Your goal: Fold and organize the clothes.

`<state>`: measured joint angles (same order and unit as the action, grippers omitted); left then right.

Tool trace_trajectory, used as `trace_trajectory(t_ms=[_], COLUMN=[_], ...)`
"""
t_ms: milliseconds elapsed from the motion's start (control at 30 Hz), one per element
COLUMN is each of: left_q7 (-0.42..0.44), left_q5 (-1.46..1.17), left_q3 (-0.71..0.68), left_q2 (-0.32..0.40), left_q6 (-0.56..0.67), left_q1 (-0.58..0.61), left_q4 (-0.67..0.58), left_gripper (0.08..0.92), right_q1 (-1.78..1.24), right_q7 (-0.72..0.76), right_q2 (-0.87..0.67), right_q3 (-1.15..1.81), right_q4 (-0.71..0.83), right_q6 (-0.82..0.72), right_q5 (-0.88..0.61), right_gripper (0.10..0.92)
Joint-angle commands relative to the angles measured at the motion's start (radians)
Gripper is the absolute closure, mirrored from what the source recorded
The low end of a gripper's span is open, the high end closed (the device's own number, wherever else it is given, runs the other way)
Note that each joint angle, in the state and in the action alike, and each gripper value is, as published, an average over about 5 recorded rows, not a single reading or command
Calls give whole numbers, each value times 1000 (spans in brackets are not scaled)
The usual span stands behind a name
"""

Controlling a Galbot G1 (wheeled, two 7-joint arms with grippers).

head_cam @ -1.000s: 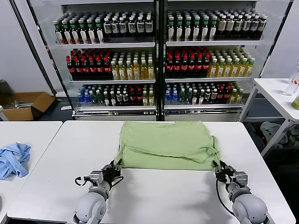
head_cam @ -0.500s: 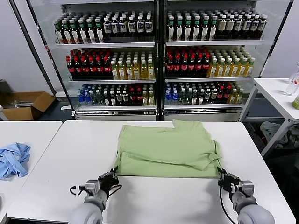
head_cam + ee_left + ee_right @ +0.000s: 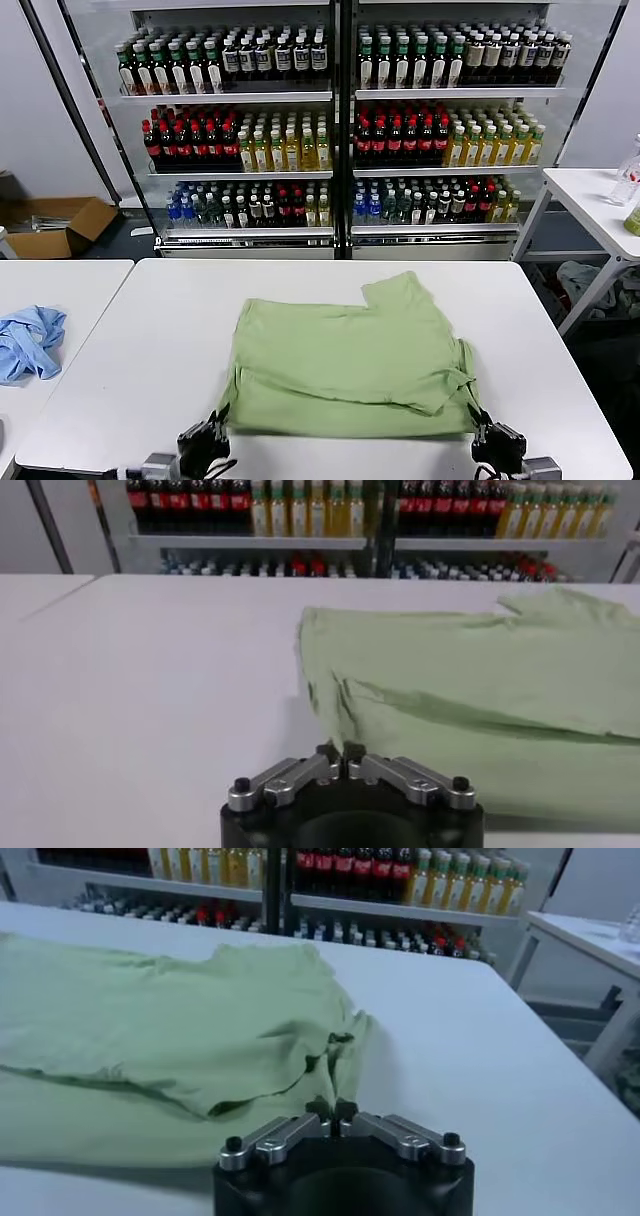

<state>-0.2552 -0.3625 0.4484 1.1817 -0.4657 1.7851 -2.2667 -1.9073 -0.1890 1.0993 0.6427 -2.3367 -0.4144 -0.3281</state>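
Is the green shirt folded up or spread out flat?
Folded. The light green cotton shirt lies doubled on the white table, one layer over another.

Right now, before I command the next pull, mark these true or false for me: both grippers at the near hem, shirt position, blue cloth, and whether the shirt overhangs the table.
1. Both grippers are shut on the green shirt's near edge. True: the left gripper and the right gripper each pinch a near corner.
2. The shirt lies on the left table. False: it lies on the middle table.
3. The blue cloth is under the shirt. False: it lies apart, on the left table.
4. A flap sticks out at the shirt's far right edge. True.
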Motion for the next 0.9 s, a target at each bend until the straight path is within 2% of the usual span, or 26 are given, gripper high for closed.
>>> trace_trajectory(t_ms=[33,133,267,433,600,733,900], left_q7=[-4,-10,-27,-54,-65,-71,-79], left_q5=[48,8,-86,-143,-152,-151,-156], left_q3=[73,108,124,54,-44,-134,-235], left_q2=[-16,-40,-86,-99,-82,-83,-71], left_q6=[-44,-36,19,40,12,-15,-27], left_q1=[193,142,-8,-241,-495,-669,-843], left_q4=[-150,-166,-128,58,256,406,568], left_gripper=[746,659,546,399,254,186,177], right_q1=[-61,55,307,689,1002,1149,1266], right_q7=[-7,-17,-53,-105,-124,-118,-90], right_q2=[-4,-43,-99,-124,-115,-89,-51], right_q3=[51,57,-17,-215,-389,-460,-528], right_q4=[-121,-96,33,269,509,665,836], right_q6=[-6,0,-37,-102,-149,-161,-163], right_q5=[23,-53,-154,-252,-275,-314,-330], right_gripper=[712,625,513,365,235,205,203])
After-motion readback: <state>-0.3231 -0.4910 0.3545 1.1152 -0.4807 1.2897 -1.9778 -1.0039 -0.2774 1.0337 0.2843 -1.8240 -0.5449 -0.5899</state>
